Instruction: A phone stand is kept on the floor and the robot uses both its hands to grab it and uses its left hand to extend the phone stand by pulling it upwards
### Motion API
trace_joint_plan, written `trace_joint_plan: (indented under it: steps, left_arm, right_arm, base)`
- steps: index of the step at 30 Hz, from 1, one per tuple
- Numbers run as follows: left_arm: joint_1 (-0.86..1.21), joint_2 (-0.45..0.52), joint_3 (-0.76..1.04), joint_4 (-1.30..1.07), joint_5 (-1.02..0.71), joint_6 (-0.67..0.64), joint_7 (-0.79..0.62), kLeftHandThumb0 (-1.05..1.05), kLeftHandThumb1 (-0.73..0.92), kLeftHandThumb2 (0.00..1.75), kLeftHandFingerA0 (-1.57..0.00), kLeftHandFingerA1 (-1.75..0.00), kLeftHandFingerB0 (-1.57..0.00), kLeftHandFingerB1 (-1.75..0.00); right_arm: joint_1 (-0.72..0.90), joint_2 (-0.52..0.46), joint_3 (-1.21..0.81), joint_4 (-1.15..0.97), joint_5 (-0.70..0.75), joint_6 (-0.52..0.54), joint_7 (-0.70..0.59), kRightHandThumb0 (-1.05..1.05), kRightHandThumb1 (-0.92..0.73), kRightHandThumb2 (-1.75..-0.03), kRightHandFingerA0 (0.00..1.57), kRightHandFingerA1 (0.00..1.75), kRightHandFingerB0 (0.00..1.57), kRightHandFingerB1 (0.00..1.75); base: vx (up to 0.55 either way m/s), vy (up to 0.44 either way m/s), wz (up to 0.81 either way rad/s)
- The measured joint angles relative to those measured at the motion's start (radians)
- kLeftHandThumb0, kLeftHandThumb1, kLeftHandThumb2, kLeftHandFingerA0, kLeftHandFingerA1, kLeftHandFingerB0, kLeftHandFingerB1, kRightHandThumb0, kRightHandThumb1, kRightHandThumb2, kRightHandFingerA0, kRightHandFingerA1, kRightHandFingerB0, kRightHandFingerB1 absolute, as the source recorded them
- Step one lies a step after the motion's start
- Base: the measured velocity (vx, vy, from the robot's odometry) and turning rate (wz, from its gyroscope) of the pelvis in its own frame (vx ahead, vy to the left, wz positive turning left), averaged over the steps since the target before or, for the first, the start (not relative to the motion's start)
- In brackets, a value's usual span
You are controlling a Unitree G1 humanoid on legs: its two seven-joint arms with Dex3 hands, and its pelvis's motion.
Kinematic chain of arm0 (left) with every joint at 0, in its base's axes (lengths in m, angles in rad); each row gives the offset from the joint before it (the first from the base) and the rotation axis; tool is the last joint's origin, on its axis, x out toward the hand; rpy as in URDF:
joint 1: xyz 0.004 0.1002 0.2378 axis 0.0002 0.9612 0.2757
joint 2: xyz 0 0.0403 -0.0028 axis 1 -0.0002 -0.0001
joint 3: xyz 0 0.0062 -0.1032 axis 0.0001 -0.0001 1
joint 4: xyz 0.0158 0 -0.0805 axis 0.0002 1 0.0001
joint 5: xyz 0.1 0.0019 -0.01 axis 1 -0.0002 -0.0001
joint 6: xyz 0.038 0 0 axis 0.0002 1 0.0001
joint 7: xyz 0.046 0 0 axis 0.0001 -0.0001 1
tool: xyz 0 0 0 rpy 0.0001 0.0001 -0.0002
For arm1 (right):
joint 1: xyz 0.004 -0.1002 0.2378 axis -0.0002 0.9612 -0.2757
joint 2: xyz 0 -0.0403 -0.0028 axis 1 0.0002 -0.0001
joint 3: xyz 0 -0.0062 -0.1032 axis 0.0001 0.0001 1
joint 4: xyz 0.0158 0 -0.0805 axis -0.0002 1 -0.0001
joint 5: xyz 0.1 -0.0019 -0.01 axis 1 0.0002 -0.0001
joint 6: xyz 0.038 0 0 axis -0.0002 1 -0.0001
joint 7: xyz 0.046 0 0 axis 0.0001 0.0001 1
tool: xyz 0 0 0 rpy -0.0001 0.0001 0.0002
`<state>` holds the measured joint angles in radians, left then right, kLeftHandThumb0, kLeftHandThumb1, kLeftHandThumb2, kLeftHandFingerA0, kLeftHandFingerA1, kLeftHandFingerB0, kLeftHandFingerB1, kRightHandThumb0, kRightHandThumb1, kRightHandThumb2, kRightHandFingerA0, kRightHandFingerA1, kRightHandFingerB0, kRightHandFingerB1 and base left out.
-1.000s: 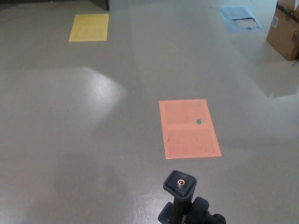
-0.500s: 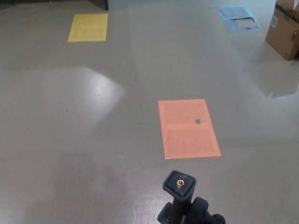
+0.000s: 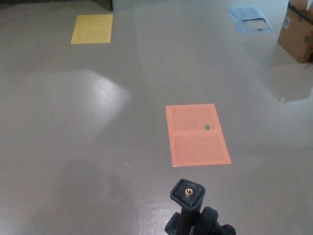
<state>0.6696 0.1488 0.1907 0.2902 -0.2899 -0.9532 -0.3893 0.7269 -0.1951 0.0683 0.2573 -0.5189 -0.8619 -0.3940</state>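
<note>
Grey polished floor [image 3: 98, 147], glossy, with a broad pale patch of reflected light toward its left side and another glare patch at the right edge.

Phone stand [image 3: 188, 208]: black, upright, at the near edge of the floor, slightly right of centre. Top plate squarish with rounded corners, a small brass-coloured screw in its middle. Black post below it, dark rounded knobs beside the post; its lower part is cut off by the picture's bottom edge.

Orange sheet [image 3: 197, 134] lies flat just beyond the stand, a small green dot [image 3: 207, 128] on its right half. Yellow sheet [image 3: 92, 28] flat near the far left corner. Blue sheet [image 3: 250, 19], crumpled, with a white piece on it, at the far right.

Cardboard box [image 3: 296, 32] at the far right edge, only partly in frame; contents not visible, a white label on its side.

Neither hand shows; whether fingers are spread or pressed together cannot be told.
</note>
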Motion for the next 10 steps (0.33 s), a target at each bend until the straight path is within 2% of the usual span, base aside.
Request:
trace_joint_plan:
  steps: [10]
  left_arm:
    - [-0.004,-0.001,0.007,-0.002,0.002,0.0,0.001,-0.97,0.76,0.64,-0.19,-0.29,-0.24,-0.28]
  right_arm:
    - [-0.005,0.001,0.003,-0.013,-0.019,0.019,-0.002,-0.91,-0.59,-0.9,0.0,0.09,0.0,0.01]
  base:
    - [0.0,0.0,0.0]
